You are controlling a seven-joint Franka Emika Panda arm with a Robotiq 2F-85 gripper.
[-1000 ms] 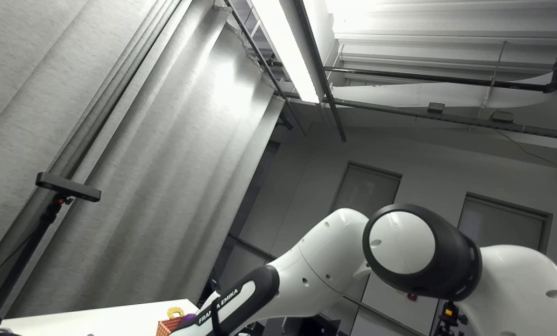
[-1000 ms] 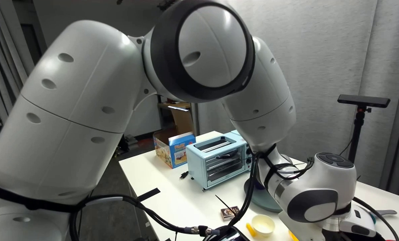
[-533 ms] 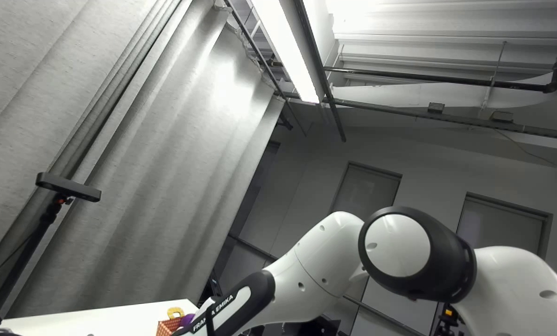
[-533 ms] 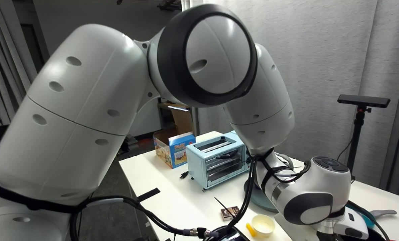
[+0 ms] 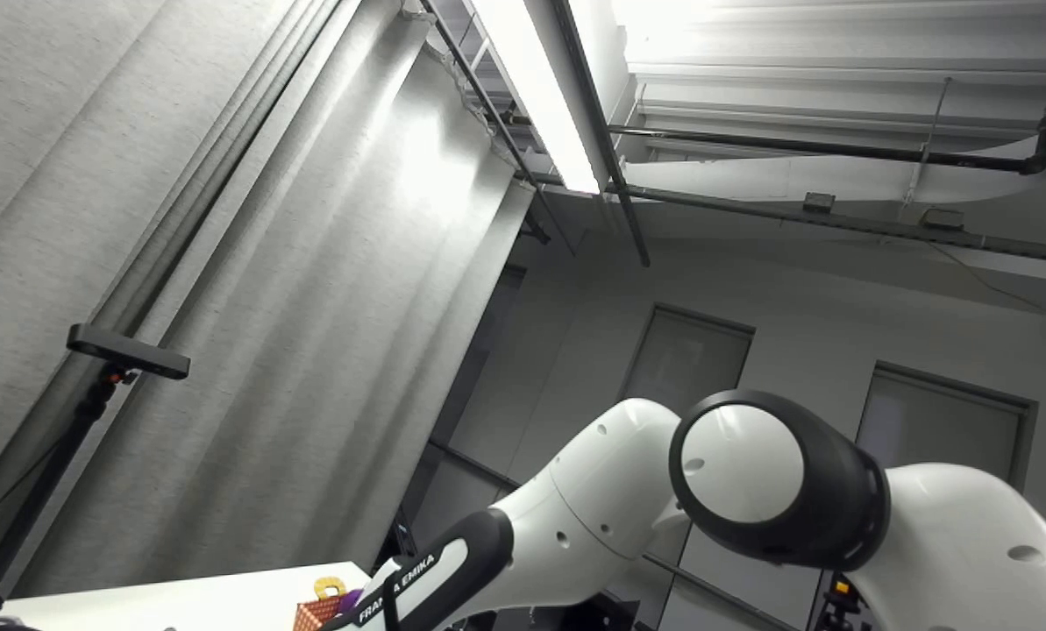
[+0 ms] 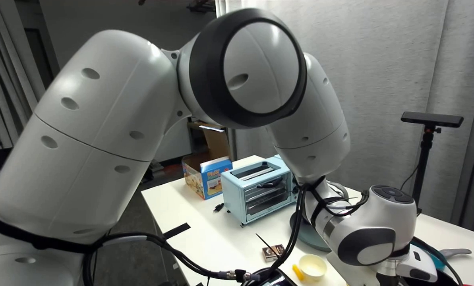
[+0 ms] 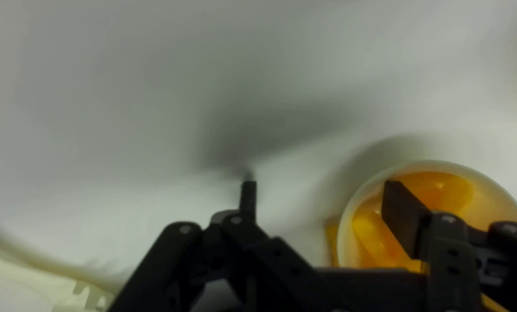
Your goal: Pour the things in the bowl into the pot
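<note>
In the wrist view a pale bowl (image 7: 349,203) holds yellow-orange pieces (image 7: 440,190). My gripper (image 7: 321,184) is open there. One finger appears over the bowl's inside, the other outside it, with the near rim between them; height and contact cannot be told. A yellow piece (image 7: 331,242) lies beside the bowl. In an exterior view a cream bowl (image 6: 313,267) stands by a yellow piece (image 6: 297,273); I cannot tell if it is the same bowl. A dark vessel with teal side (image 6: 438,263) and grey handle (image 6: 455,252), perhaps the pot, is partly hidden behind my hand.
On the white table (image 6: 189,214) stand a light-blue toaster oven (image 6: 237,198), a colourful box (image 6: 215,176), a small picture box (image 6: 271,254) and a grey-green disc (image 6: 310,238). A woven basket (image 5: 315,612) shows in an exterior view. A camera stand (image 6: 421,159) rises behind.
The arm has lowered, and its wrist has shifted slightly left in both exterior views, mostly in the earlier half second. More of the dark vessel shows. The table objects have not moved.
</note>
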